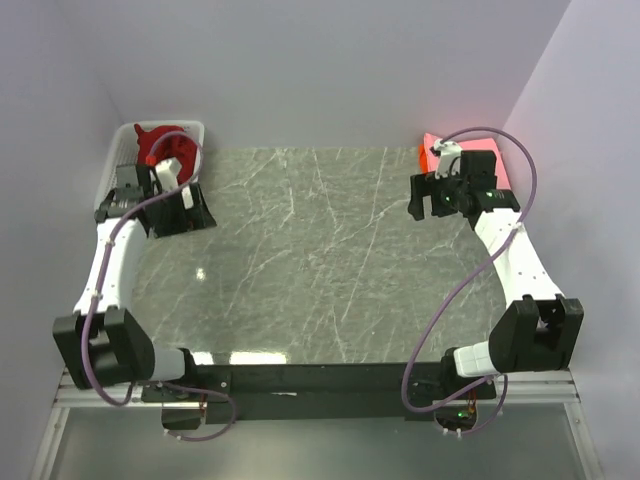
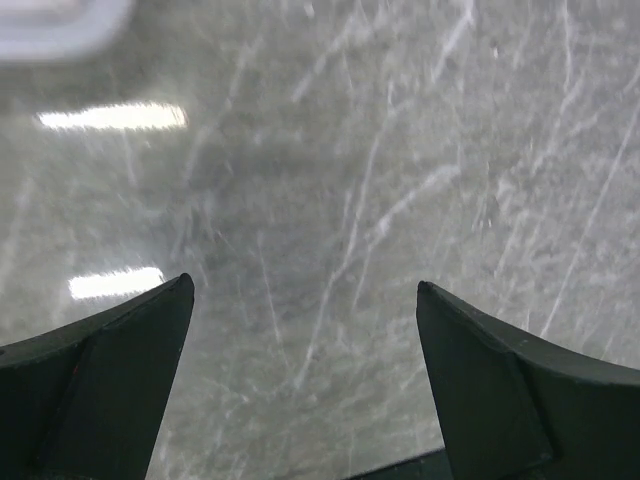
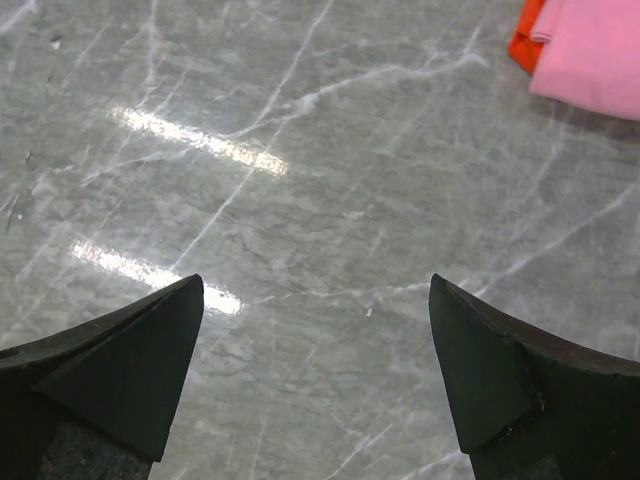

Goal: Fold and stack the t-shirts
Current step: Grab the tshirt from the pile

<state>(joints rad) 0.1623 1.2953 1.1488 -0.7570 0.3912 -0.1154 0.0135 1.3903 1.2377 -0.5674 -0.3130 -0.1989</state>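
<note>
A deep red t-shirt (image 1: 155,143) lies bunched in the white lattice basket (image 1: 196,128) at the far left. A folded pink t-shirt (image 3: 600,55) lies on an orange one (image 3: 524,38) at the far right; in the top view (image 1: 431,143) the right arm hides most of them. My left gripper (image 1: 185,218) is open and empty over the bare marble table beside the basket, and so it shows in the left wrist view (image 2: 305,290). My right gripper (image 1: 428,200) is open and empty just left of the stack, also in the right wrist view (image 3: 316,285). No white shirt shows.
The grey marble table (image 1: 320,260) fills the middle. White walls close in on the left, back and right. The basket rim (image 2: 60,25) shows blurred at the top left of the left wrist view.
</note>
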